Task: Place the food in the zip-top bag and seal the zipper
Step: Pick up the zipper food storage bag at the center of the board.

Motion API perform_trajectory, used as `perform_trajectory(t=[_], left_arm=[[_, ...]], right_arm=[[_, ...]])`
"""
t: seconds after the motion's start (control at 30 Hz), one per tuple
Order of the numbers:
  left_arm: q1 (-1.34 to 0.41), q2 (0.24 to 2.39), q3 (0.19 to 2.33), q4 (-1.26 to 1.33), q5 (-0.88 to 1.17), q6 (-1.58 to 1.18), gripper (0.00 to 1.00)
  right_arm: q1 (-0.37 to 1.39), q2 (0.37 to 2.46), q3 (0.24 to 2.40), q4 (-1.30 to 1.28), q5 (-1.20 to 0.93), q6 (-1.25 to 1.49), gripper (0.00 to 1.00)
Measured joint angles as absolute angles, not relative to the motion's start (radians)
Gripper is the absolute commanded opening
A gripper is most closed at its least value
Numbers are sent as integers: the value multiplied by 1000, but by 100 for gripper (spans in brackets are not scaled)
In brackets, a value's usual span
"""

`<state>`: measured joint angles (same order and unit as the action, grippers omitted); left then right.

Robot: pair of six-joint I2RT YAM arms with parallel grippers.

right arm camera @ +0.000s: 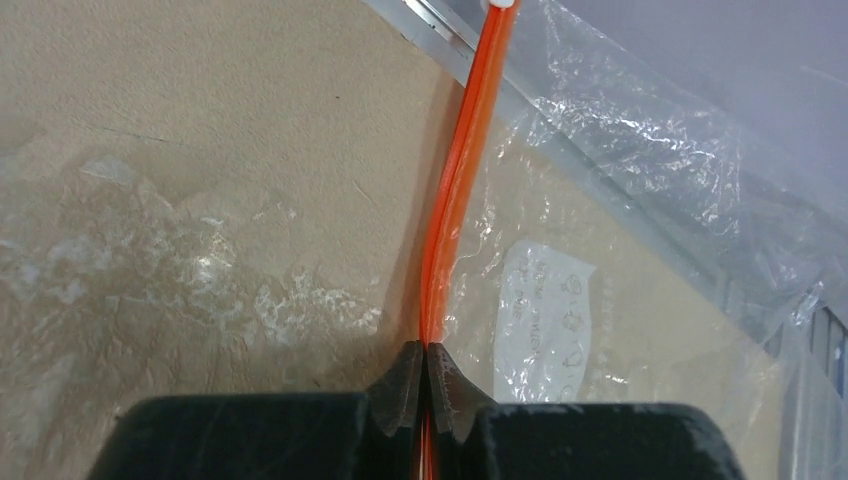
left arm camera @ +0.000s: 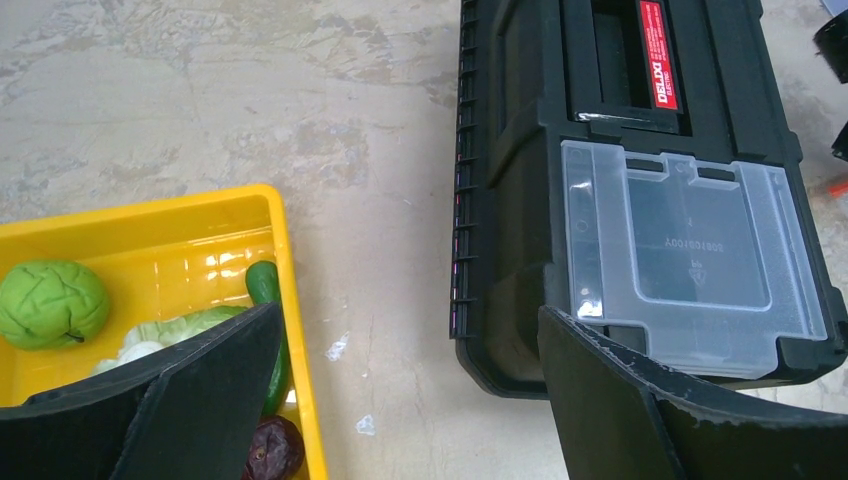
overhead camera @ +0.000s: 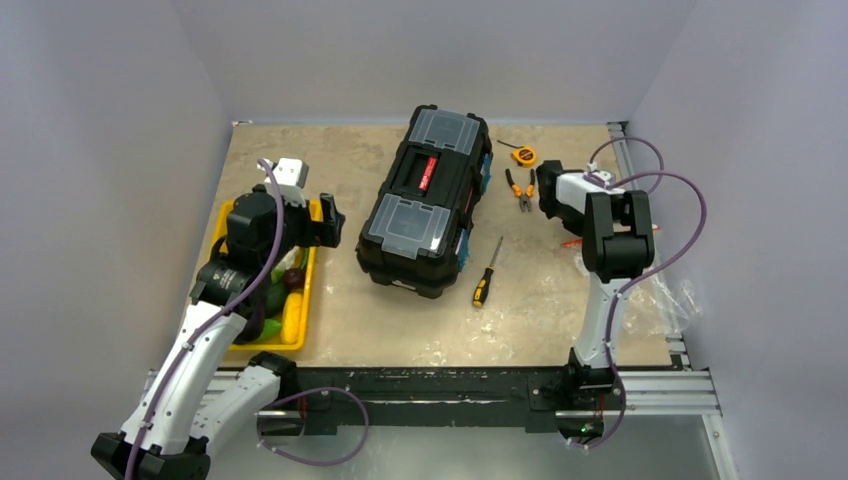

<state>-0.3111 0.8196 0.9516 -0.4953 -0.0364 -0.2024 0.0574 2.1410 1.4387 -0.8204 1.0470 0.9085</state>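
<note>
The food [overhead camera: 281, 290] lies in a yellow tray [overhead camera: 303, 300] at the left: a green cabbage [left arm camera: 50, 303], a green piece [left arm camera: 265, 285], a white cauliflower [left arm camera: 138, 352] and a dark purple piece [left arm camera: 272, 450]. My left gripper [overhead camera: 326, 220] is open and empty above the tray's right rim, its jaws wide apart in the left wrist view [left arm camera: 408, 315]. The clear zip-top bag [overhead camera: 668, 300] lies flat at the right edge, its white label [right arm camera: 545, 310] showing. My right gripper [right arm camera: 427, 375] is shut on the red-orange zipper [right arm camera: 460, 180]. In the top view the right gripper [overhead camera: 562, 232] is mostly hidden under its arm.
A black toolbox [overhead camera: 425, 200] stands mid-table, close to my left gripper [left arm camera: 640, 150]. A screwdriver [overhead camera: 486, 275], orange-handled pliers [overhead camera: 520, 190] and a yellow tape measure [overhead camera: 525, 155] lie between the toolbox and the right arm. A metal rail [right arm camera: 640, 225] runs under the bag.
</note>
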Motion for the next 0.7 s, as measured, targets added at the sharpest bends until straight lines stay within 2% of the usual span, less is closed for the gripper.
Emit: perform_trajectory(t=[0.47, 0.7], left_arm=[[-311, 844, 952, -495, -22, -202, 98], [-311, 849, 952, -495, 4, -203, 98]], right_arm=[[67, 1710, 1217, -580, 783, 755, 0], [187, 1564, 1163, -500, 636, 617, 0]])
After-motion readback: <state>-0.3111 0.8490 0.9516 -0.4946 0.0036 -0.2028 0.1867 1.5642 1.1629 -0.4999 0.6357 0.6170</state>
